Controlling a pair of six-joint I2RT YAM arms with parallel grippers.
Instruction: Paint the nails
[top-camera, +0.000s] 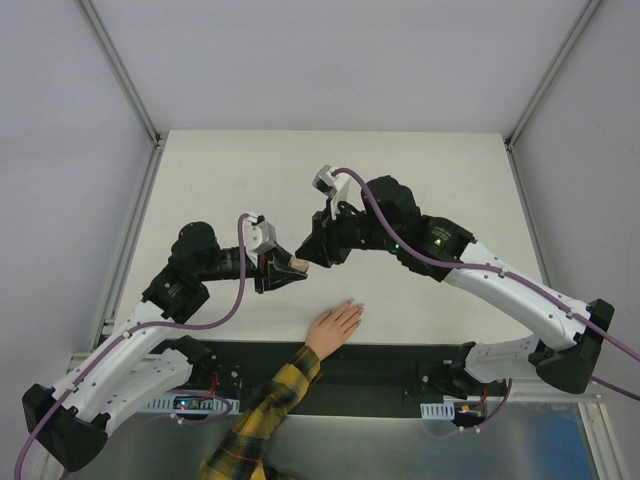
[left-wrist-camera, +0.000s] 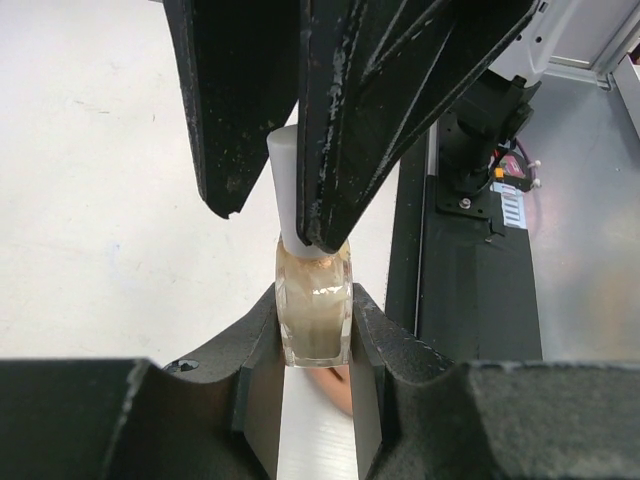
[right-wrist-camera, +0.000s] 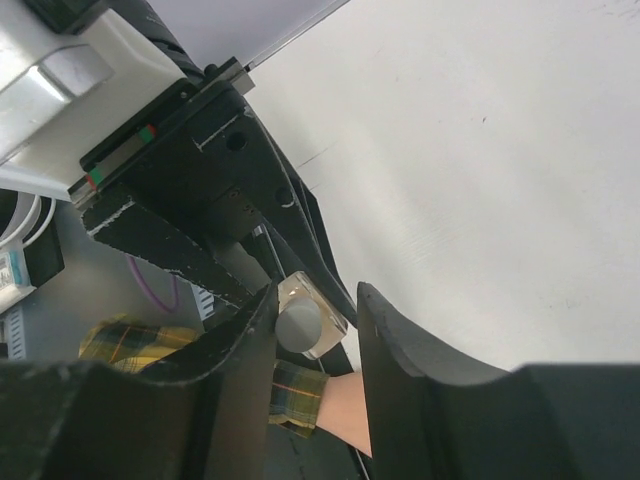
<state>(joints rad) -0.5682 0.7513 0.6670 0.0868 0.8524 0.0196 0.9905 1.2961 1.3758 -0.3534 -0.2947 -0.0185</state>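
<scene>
- The two arms sit nearest the overhead camera, with their bases at the table's near edge. The left arm (top-camera: 130, 350) reaches up and to the right, the right arm (top-camera: 500, 280) up and to the left, and their ends meet just below the frame's centre.
- The white surface (top-camera: 430, 170) fills the middle of the overhead view beneath them.
- A yellow-and-black plaid sleeve (top-camera: 265, 415) comes in from the bottom edge, left of centre, slanting up to the right.
- The hand (top-camera: 333, 327) lies flat on the surface near its lower edge, just below the frame's centre, pointing to the upper right. It is below both grippers and apart from them.
- The left gripper (top-camera: 280, 270) has its fingers (left-wrist-camera: 385, 350) clamped on the sides of a small clear beige bottle (left-wrist-camera: 313, 315), whose cap end points toward the right gripper.
- The right gripper (right-wrist-camera: 315, 300) meets it from the other side, with its fingers (right-wrist-camera: 410, 350) apart on either side of the white cap (left-wrist-camera: 288, 180). Its wrist view shows a gap between the cap and one finger.
- The nails (top-camera: 356, 307) are at the tips of the hand, just below and right of the bottle in the overhead view. They look pale pink there.
</scene>
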